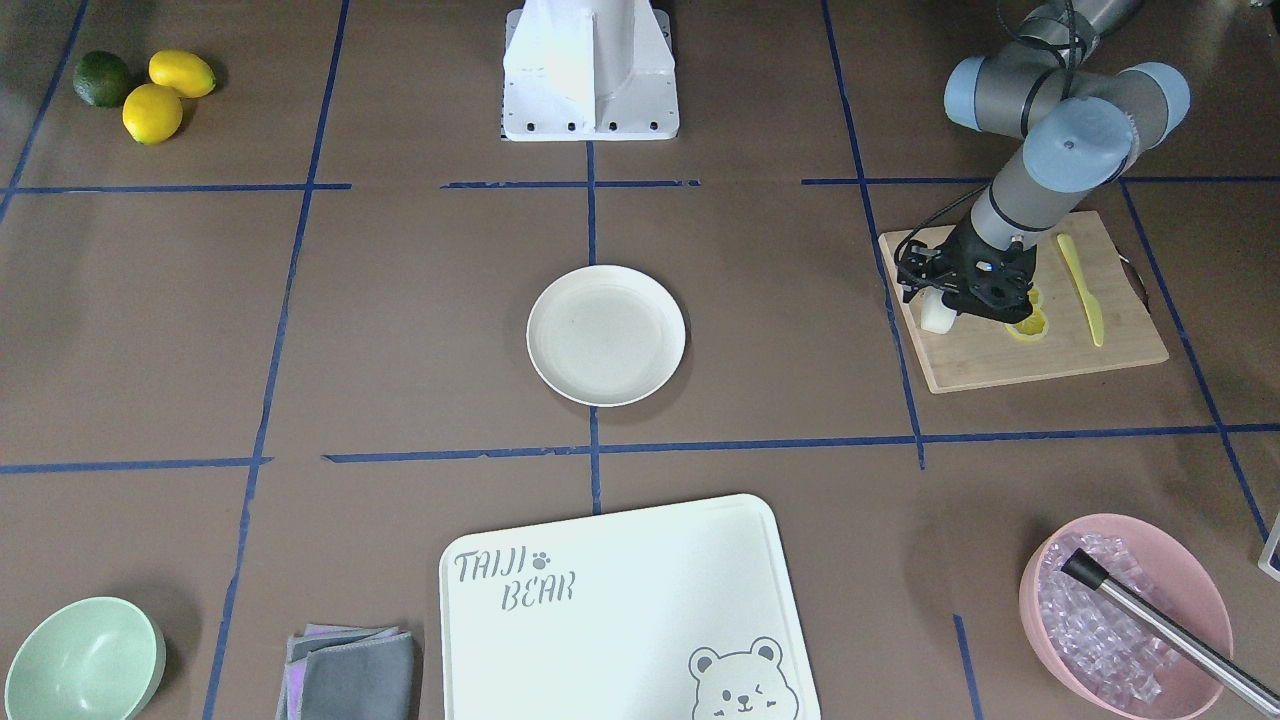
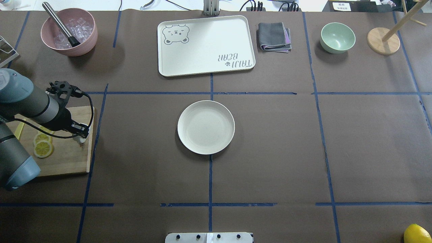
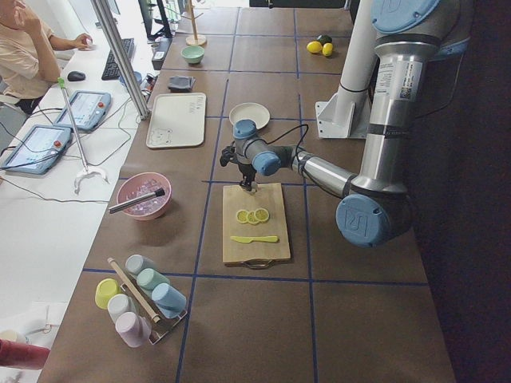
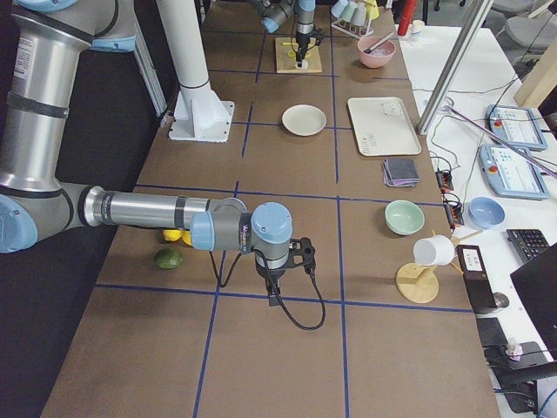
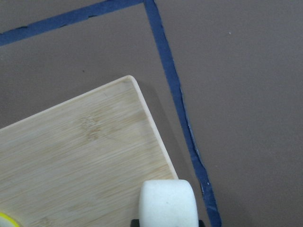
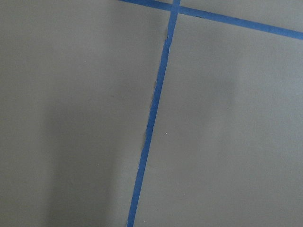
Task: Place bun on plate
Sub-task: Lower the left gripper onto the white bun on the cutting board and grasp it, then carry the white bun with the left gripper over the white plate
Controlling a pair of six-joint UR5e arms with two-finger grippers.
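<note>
The bun [image 5: 168,203], a small smooth white lump, sits between the fingers of my left gripper [image 1: 938,305] at the corner of the wooden cutting board [image 1: 1020,355]. The left wrist view shows a dark fingertip on each side of it, and the gripper is closing on it. The front view shows the bun [image 1: 937,314] under the wrist, low over the board. The round cream plate [image 1: 606,335] lies bare in the table's middle, well apart from the board. My right gripper [image 4: 277,300] hangs well above bare table; whether it is open or shut I cannot tell.
Lemon slices [image 1: 1028,325] and a yellow knife [image 1: 1082,290] lie on the board. A bear-printed white board [image 1: 620,610], folded cloths [image 1: 350,675], a mint-green bowl [image 1: 80,660] and a pink ice bowl [image 1: 1125,610] line the far side. Whole citrus fruits [image 1: 150,112] sit near the right arm.
</note>
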